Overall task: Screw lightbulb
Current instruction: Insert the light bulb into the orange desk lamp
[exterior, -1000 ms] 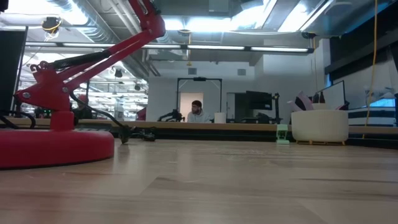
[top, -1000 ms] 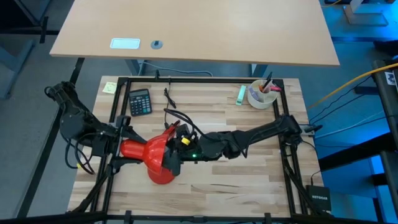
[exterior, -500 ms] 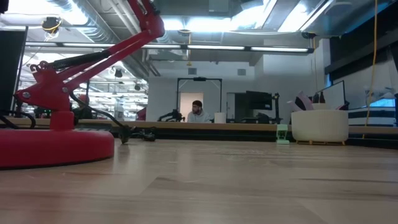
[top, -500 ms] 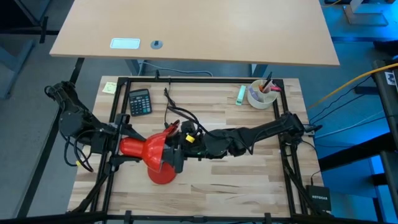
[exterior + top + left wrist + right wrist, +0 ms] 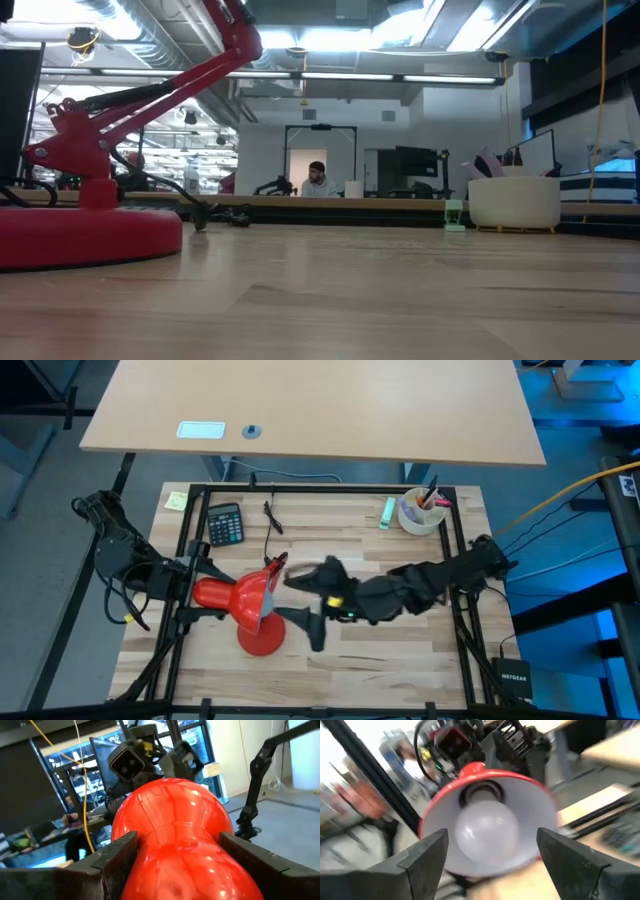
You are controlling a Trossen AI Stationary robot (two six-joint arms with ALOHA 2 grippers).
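The red desk lamp stands on its round base [image 5: 262,641] [image 5: 80,235]. Its shade [image 5: 240,600] lies on its side above the table, with its mouth toward the table's right. The white lightbulb [image 5: 480,834] sits in the socket inside the shade. My left gripper [image 5: 205,592] is shut on the shade's narrow rear. My right gripper [image 5: 305,602] is open just right of the shade's mouth. In the right wrist view its fingers stand on either side of the bulb, apart from it. Neither gripper shows in the low view. My left gripper pinches the narrow rear end of the red shade [image 5: 175,855] between its two fingers [image 5: 117,857]. The fingers come about level from the table's left. The shade is held clear of the table on the lamp's arm, its mouth turned away from the gripper.
A calculator [image 5: 225,523], a yellow note [image 5: 175,501] and a black cable [image 5: 272,525] lie at the far left. A green item [image 5: 386,511] and a white cup with pens [image 5: 420,512] stand at the far right. A black frame [image 5: 320,487] rims the table.
My right gripper has drawn back out of the shade's mouth toward the table's right edge and has rolled about its wrist. The bulb stays in the shade. The lamp and my left gripper have kept still.
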